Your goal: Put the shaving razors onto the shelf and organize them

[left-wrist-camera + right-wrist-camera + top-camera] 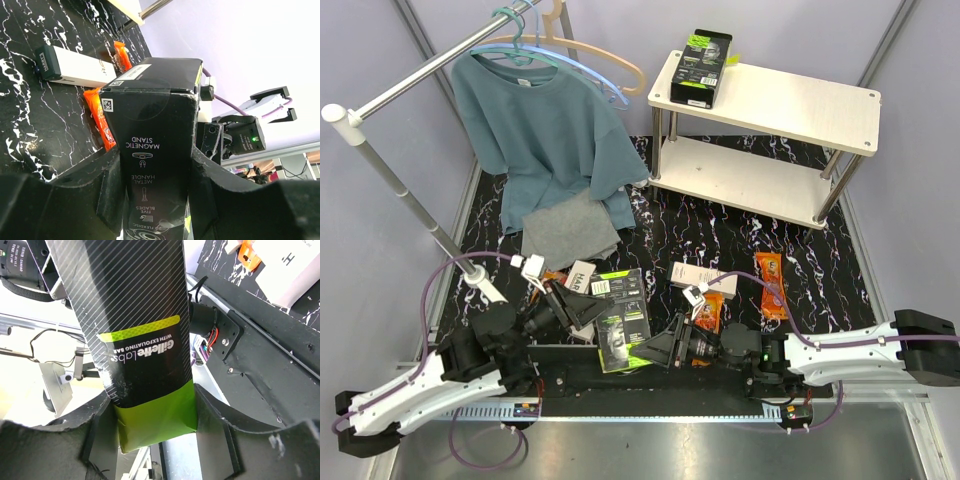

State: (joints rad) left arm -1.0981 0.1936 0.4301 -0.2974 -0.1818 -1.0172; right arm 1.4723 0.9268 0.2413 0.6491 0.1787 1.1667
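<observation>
Item 1: silver clothes rail (430,65) with a white end cap, set at the far left, carrying plastic hangers (612,62) in peach and pale blue-green. Item 2: teal T-shirt (545,125) hung from the rail, its hem meeting in view a folded grey cloth (570,232) that lies flat just below it. Item 3: black surface (720,235) veined with white marbling, under all of these.

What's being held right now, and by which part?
One black-and-lime razor box, by both grippers: the right gripper pinches its lime-green end, the left gripper its sides.
</observation>
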